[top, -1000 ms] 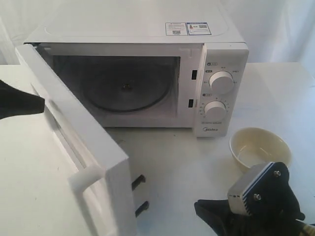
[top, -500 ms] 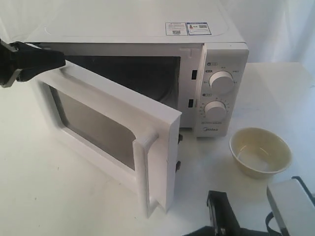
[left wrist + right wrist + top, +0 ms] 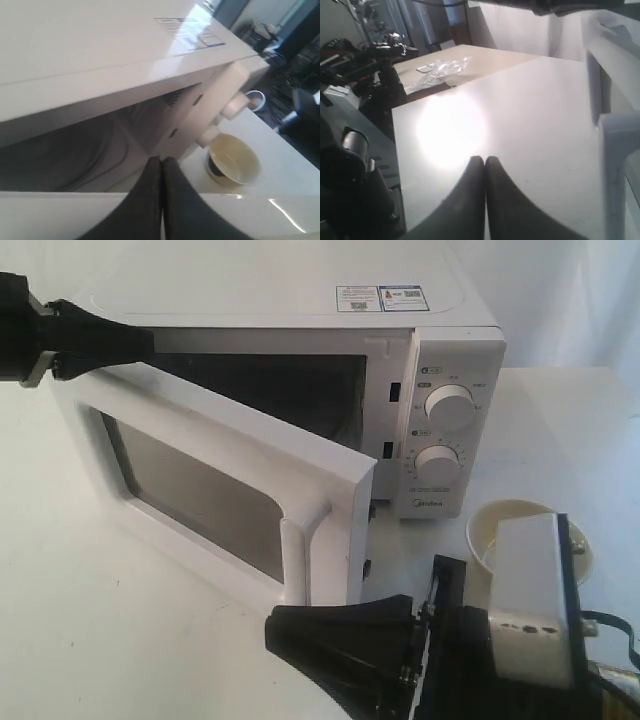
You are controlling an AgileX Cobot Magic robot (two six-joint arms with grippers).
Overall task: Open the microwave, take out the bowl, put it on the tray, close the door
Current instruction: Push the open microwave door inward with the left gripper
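Note:
The white microwave (image 3: 270, 295) stands at the back with its door (image 3: 215, 480) about half open, handle (image 3: 305, 555) toward the front. My left gripper (image 3: 146, 339) is shut and empty, its tip at the outer side of the door's top edge (image 3: 50, 215). The cream bowl (image 3: 497, 523) sits on the white surface just right of the knob panel (image 3: 447, 430), partly hidden by my right arm; it shows whole in the left wrist view as the bowl (image 3: 235, 160). My right gripper (image 3: 272, 626) is shut and empty, raised in front of the door. No tray shows.
The right wrist camera housing (image 3: 530, 600) blocks the front right. In the right wrist view the shut gripper (image 3: 485, 159) hovers over the white table (image 3: 520, 115), with the door (image 3: 615, 130) beside it, a plastic bag (image 3: 440, 70) on a beige table and equipment beyond the edge.
The door has swung from wide open to about half open, with the left gripper following its top edge. The right arm has swept left along the front and now covers part of the bowl.

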